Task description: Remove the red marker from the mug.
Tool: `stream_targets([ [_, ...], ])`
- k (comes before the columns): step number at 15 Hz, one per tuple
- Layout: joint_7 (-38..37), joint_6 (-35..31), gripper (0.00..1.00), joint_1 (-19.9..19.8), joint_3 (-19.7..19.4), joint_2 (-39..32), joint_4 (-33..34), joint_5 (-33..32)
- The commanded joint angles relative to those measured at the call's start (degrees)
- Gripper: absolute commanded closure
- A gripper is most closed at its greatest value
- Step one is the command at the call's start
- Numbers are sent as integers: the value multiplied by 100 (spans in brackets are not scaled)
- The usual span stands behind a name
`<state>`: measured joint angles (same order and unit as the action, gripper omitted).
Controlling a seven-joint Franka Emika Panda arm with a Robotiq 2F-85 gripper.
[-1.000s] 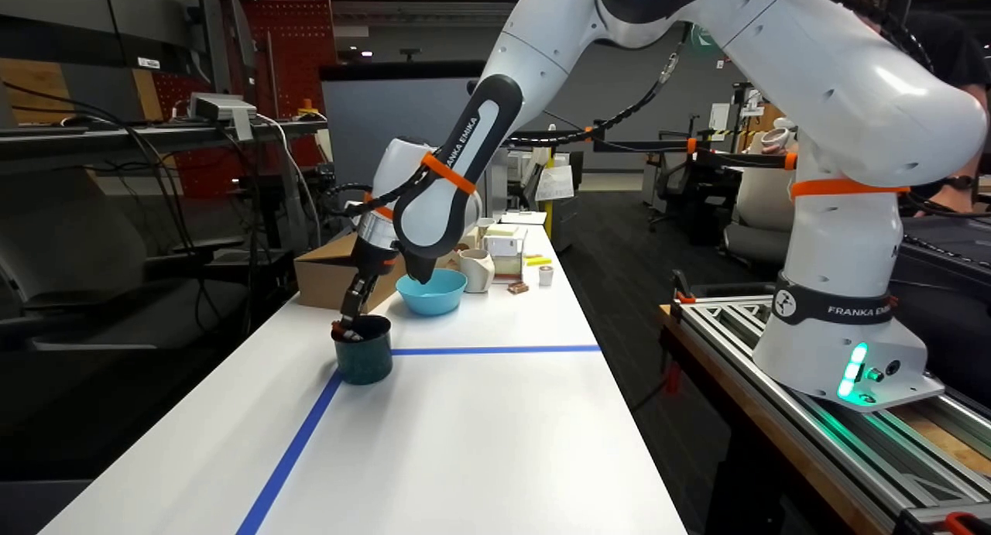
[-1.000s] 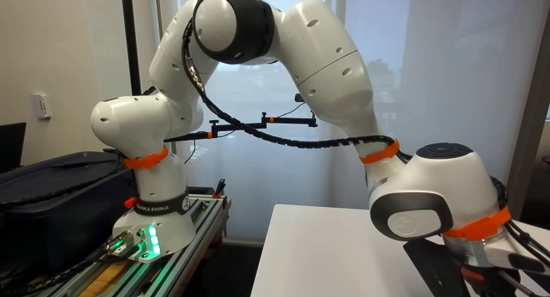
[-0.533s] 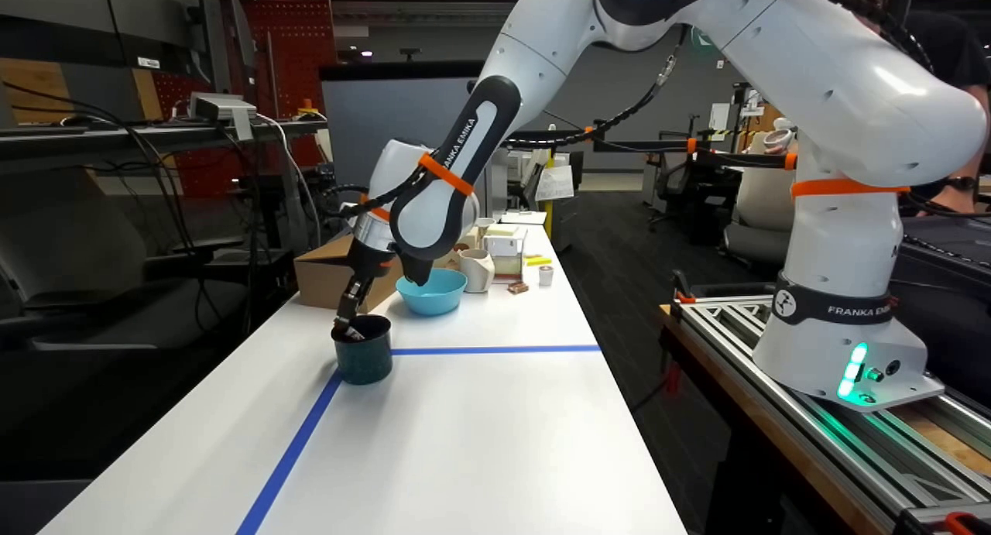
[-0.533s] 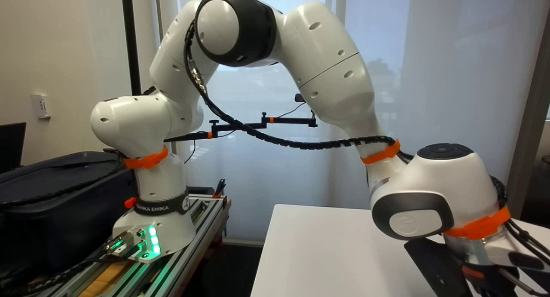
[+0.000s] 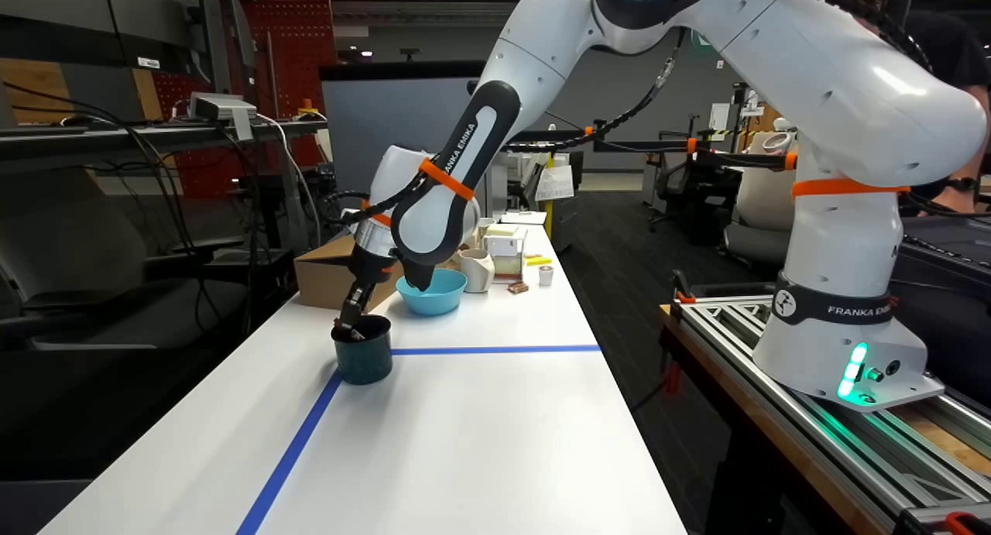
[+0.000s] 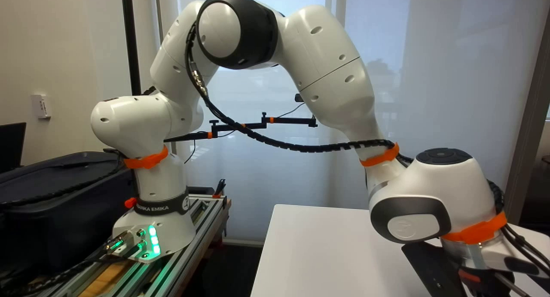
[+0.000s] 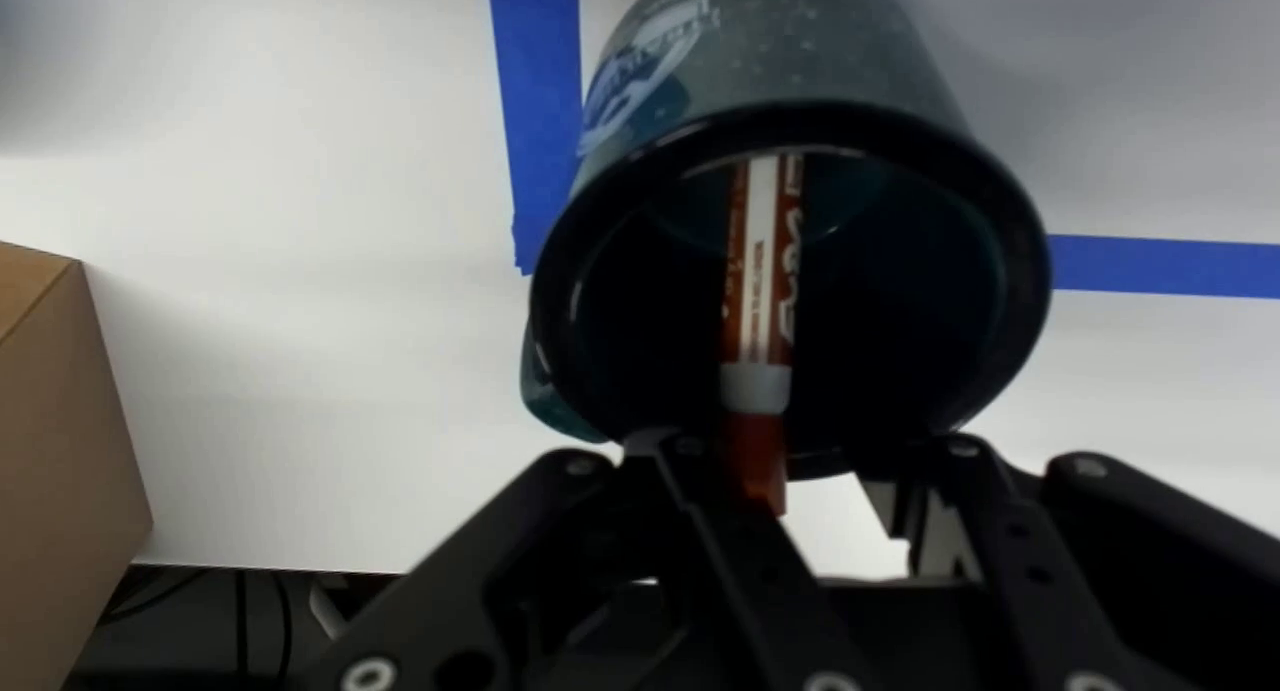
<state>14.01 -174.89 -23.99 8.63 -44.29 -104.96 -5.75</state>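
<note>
The dark teal mug [image 5: 364, 358] stands upright on the white table in an exterior view. It also shows in the wrist view [image 7: 800, 56], its mouth toward the camera. The red marker [image 7: 757, 316] leans inside the mug, its red capped end past the rim nearest my gripper. My gripper [image 7: 810, 451] is open at that rim. The marker's end is close to the left finger [image 7: 730, 541], which hides part of it; a gap shows between marker and right finger. In an exterior view my gripper [image 5: 351, 330] reaches down at the mug's mouth; the marker is hard to make out there.
A light blue bowl [image 5: 432, 293] stands behind the mug, with a cardboard box [image 5: 329, 276] beside it. A white pitcher [image 5: 476, 270] and small items stand farther back. Blue tape lines [image 5: 495, 349] cross the table near the mug.
The arm has lowered slightly. The gripper shifted a little left at the mug's rim, then slightly back right. The mug has not moved.
</note>
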Motion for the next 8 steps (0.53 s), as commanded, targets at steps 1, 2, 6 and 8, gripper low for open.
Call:
stream_targets([
  [1,133,135,63,-19,12,-94,129,108],
  [2,138,146,63,-27,21,-113,136,108],
  [6,111,149,92,28,-40,-149,156,98],
  [8,135,126,100,13,-13,-129,134,90],
])
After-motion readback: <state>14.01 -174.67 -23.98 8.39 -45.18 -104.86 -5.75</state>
